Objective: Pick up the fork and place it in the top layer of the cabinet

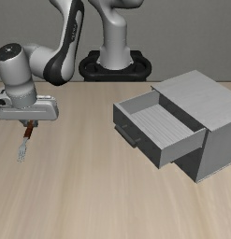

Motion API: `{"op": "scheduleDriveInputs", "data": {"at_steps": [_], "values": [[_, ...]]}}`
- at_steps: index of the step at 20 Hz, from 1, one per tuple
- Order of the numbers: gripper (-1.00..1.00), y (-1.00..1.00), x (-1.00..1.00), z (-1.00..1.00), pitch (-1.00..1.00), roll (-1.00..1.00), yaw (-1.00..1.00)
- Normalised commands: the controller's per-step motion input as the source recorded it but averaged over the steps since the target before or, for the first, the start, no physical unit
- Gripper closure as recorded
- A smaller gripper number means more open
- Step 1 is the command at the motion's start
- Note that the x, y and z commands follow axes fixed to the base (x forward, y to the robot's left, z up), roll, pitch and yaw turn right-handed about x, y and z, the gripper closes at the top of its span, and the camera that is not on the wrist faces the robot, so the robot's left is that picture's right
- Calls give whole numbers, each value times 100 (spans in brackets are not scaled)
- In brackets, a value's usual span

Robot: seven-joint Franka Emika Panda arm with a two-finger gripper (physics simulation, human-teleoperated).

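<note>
Fork (25, 142), brown-handled with silver tines, sits at the far left of the scene, on or just above the pale wooden surface (89, 196). Its handle end runs up under the white robot hand and its tines point near and slightly left. We cannot tell whether the dark fingers (30, 121) are closed on the handle or merely beside it, because the hand covers that spot. We also cannot say whether the tines rest on the surface or hang just clear of it.

The grey box-shaped cabinet (209, 117) stands well apart on the right, with its top drawer (162, 126) pulled open toward the left and near side.

We judge the main risk to be the hold itself. Contact seems to be at the very end of the handle, so most of the fork's length lies beyond it. A light or off-centre pinch there could let the fork pivot or slip out during the long carry to the right.

The second risk is clearance. If the tines hang low, they could strike the drawer's front wall or its rim on the way in, and that could knock the fork loose.

Third, if the fork goes in crosswise or is let go from too high, it may catch on the rim or bounce out onto the surface.
</note>
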Motion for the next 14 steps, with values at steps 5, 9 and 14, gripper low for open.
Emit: {"op": "scheduleDriveInputs", "data": {"at_steps": [5,9,14], "values": [[100,0,0,100,0,0,0],[100,0,0,100,0,0,0],[100,0,0,100,0,0,0]]}}
